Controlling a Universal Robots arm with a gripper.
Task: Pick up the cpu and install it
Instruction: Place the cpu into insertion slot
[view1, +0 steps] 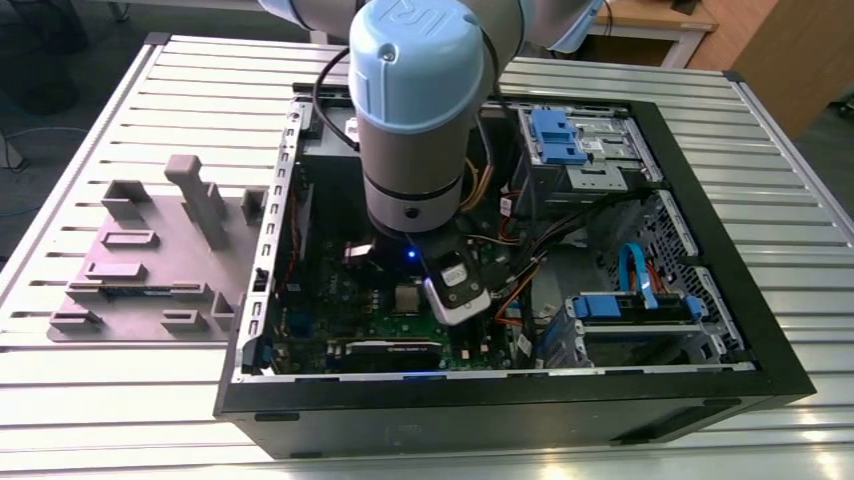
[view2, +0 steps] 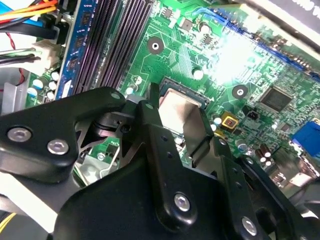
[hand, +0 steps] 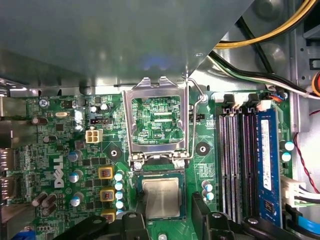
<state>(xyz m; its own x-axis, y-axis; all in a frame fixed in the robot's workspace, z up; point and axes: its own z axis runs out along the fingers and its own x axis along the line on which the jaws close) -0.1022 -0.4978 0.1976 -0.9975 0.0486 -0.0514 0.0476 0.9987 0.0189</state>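
Cpu (hand: 160, 197) lies in the socket (hand: 136, 184), flat as far as I can judge. My pincer (hand: 168, 206) sits around it, and I cannot tell if it squeezes or is loose. The metal flap (hand: 131, 125) stands open just beside the socket. If the chip sits crooked, a push could bend the socket's tiny pins.

1. In the exterior view, the arm (view1: 414, 110) hides part of the green board (view1: 374, 325) from us.
2. In both wrist views, the gripper (view2: 176, 125) (hand: 167, 212) covers one side of the chip; we cannot tell if they touch.
3. Glare blurs part of the board (view2: 165, 60) in the second wrist view.
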